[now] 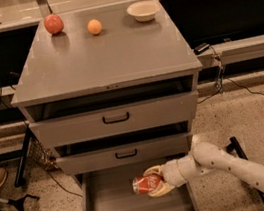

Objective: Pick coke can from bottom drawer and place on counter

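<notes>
The jaws hang over the open bottom drawer (pixel 114 208); they pinch the coke can (pixel 145 184), tipped sideways.

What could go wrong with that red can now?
The end effector grips the coke can sideways over the bottom drawer, so it might slip and fall back in. Lifting straight up, the can could hit the middle drawer jutting out overhead. On the counter, it might roll if laid sideways.
</notes>
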Tool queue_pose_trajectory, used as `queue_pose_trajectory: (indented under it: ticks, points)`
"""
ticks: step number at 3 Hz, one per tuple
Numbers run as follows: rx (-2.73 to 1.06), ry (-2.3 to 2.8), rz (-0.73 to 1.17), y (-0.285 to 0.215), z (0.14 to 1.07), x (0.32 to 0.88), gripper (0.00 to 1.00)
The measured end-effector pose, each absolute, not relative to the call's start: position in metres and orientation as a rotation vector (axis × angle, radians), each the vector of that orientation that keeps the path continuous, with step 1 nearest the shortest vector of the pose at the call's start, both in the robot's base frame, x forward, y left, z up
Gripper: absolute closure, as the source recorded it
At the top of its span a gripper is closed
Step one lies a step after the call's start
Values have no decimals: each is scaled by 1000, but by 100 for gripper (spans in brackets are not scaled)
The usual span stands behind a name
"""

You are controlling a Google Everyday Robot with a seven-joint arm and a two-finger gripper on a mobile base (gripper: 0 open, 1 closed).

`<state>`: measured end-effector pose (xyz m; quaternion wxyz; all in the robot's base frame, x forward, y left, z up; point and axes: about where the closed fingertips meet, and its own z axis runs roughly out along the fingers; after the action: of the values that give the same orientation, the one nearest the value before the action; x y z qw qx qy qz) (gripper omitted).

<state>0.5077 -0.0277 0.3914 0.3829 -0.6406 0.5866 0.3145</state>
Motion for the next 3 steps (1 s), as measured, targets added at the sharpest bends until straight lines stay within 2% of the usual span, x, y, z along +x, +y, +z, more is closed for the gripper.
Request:
queue_pose_trajectory:
  ticks: [1, 2, 3]
  points:
    - [-1677, 1451, 821, -26, 419, 506, 100]
    - [-1703, 1435, 754, -28, 484, 495, 100]
    - [-1786, 1385, 675, -13, 566, 456, 100]
